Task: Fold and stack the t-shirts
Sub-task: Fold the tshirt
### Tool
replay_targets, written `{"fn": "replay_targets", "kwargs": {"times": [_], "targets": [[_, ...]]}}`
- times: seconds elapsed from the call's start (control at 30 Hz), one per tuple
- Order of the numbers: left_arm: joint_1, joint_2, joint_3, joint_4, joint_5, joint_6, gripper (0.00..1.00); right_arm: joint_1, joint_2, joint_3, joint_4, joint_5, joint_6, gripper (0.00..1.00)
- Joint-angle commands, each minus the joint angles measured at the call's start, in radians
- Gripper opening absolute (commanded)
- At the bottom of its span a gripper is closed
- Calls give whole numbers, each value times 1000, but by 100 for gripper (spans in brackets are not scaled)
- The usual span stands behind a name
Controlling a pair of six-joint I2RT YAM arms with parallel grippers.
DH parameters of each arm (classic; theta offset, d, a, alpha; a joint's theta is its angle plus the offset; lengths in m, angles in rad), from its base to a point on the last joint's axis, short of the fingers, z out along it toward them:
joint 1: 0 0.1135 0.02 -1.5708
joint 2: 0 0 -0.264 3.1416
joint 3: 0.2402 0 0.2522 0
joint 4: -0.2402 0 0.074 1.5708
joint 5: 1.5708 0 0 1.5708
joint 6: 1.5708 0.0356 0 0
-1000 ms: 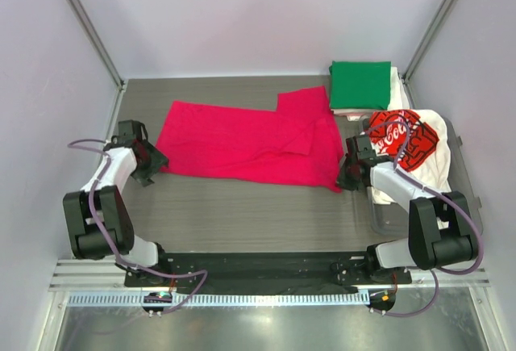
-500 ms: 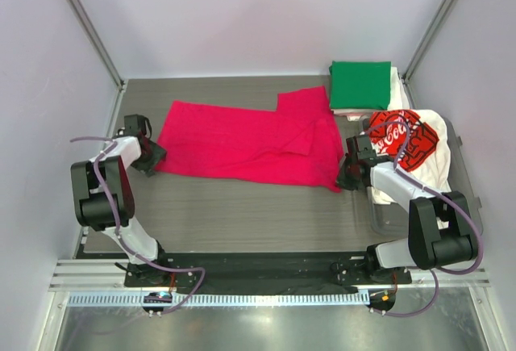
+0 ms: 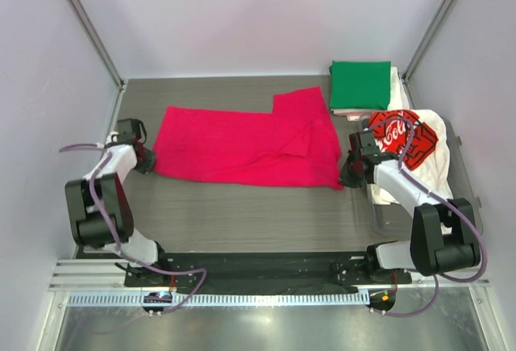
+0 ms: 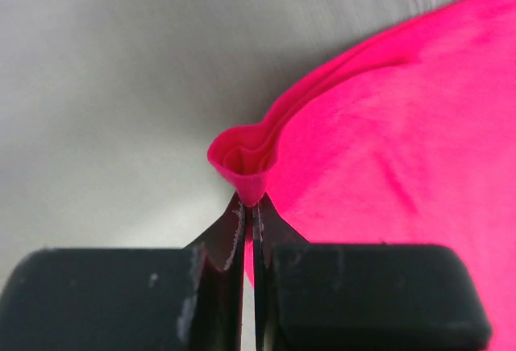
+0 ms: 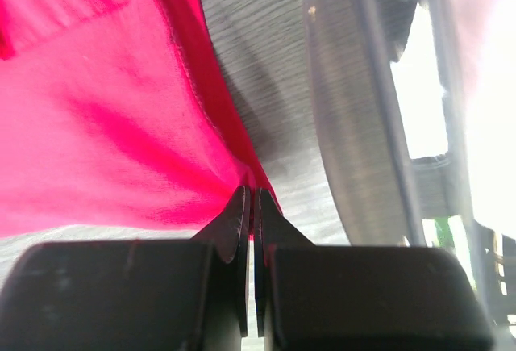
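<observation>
Okay, the magenta-red t-shirt (image 3: 246, 145) lies spread flat on the table (image 3: 242, 214), left of the folded green t-shirt (image 3: 359, 85) and nearer the arms than it. One sleeve end reaches up just beside the green t-shirt's left edge.

The left gripper (image 3: 143, 160) is at the shirt's end farthest from the green t-shirt, jaws pinched tight on the corner. Its wrist view shows a small curl of pink cloth bunched right at the tips. The right gripper (image 3: 348, 175) sits almost straight below the green t-shirt, likewise clamped on the shirt's near corner, with the hem drawn into the tips. The white printed t-shirt (image 3: 407, 145) is heaped just below the green t-shirt, to the right of the right gripper, and is not held.

Handling, as a judgement: thin knit cloth — light, limp, no stiffness at all, not fragile. It will sag in the middle between the two grips and crease wherever it is unsupported. A shallow pinch like these can slide off, or catch only the top layer where the shirt looks doubled over.

The best hold is at the corners or hem, deep enough to trap all layers. Keep the two ends apart so the span is taut. If they are carried toward the green t-shirt together — same height, same pace — the edge should land straight.
</observation>
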State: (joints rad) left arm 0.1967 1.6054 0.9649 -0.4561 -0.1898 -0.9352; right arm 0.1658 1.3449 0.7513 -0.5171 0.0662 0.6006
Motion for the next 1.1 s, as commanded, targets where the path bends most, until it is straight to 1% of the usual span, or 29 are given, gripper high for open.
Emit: {"fn": "replay_targets", "kwargs": {"times": [0.0,0.07,0.1,0.17,0.2,0.27,0.3,0.33,0.37,0.4,0.43,0.47,0.53,0.57,0.67,0.73,0.8,0.83,0.87,0.93,0.97,1.03,1.07], "targets": [[55,-208,-96,-75,-20,-4,0,-3,-78,45,-73,38,5,1],[78,-274,-173,-91,-5,1,0,-5,-105,37,-103,40,8,1],[86,-348,-195,-108,1,1,0,-5,-118,30,-112,40,16,1],[115,-416,-235,-137,15,1,0,-6,-157,5,-138,38,30,1],[127,-474,-264,-176,29,-1,0,-5,-174,-4,-144,40,36,1],[164,-537,-287,-226,77,-4,6,-5,-226,-36,-164,43,59,1],[178,-562,-308,-240,95,-4,19,-5,-242,-47,-178,43,70,1],[190,-611,-314,-259,110,-2,30,-5,-262,-56,-181,41,85,1],[213,-628,-318,-271,130,6,52,-2,-276,-59,-182,38,97,9],[227,-642,-319,-288,159,13,83,-2,-294,-53,-192,38,111,19],[239,-647,-310,-294,174,33,95,-3,-300,-44,-220,34,126,32],[256,-642,-298,-306,185,41,100,-2,-306,-30,-228,21,151,58],[260,-625,-246,-337,254,85,100,-2,-317,-14,-242,18,159,77],[262,-601,-226,-345,271,104,100,-2,-320,12,-253,23,153,84],[262,-572,-151,-355,341,218,100,-3,-319,80,-253,24,122,85],[260,-564,-124,-362,357,278,100,-2,-280,118,-196,0,73,85],[202,-550,-103,-381,291,324,100,-2,-216,198,-153,-35,22,85],[178,-549,-103,-378,270,332,100,-2,-128,238,-123,-45,4,85],[140,-541,-101,-374,247,338,100,-2,-68,334,-118,-51,-8,85],[113,-519,-86,-377,234,363,100,0,41,449,-118,-52,-45,85],[80,-515,-80,-386,222,368,100,1,159,568,-118,-90,-59,85],[43,-510,-101,-371,196,368,100,6,273,690,-118,-98,-94,85],[12,-515,-120,-342,199,363,100,6,375,815,-118,-97,-107,85]]}}
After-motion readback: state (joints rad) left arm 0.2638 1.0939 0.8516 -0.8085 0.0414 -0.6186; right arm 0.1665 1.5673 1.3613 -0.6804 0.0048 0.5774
